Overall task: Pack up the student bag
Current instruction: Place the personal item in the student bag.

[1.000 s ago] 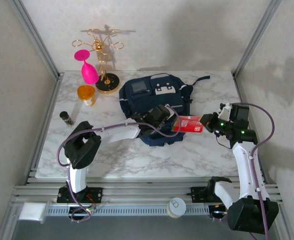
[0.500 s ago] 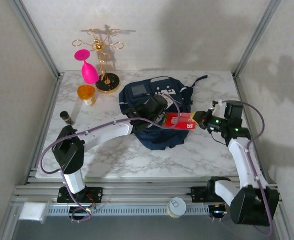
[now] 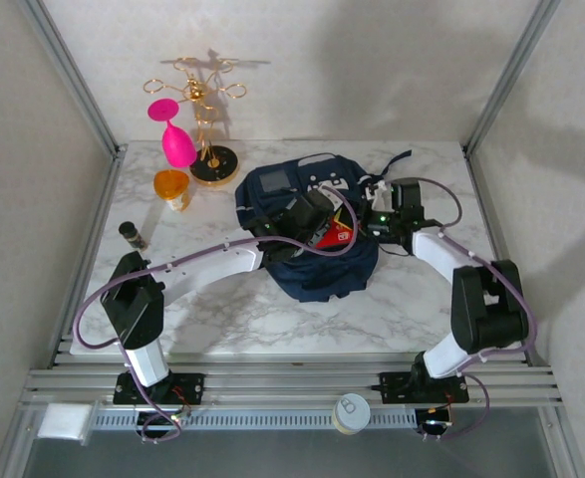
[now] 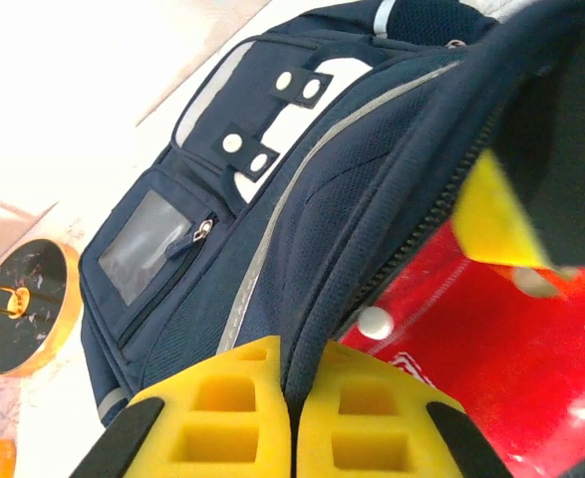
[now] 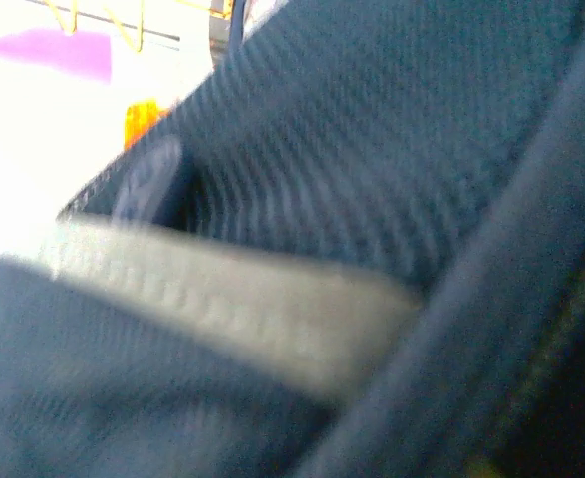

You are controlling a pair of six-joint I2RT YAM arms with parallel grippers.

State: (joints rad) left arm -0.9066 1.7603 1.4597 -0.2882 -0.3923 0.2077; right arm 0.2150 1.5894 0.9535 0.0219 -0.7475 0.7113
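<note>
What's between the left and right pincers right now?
A red flat pack, lying in the open mouth of the student bag, sits between the left pincer and right pincer. The top external view shows it.

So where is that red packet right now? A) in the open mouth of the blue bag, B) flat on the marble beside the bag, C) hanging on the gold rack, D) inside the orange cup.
A: the red packet lies inside the unzipped opening of the student bag, whose rim the left hand pinches.
</note>
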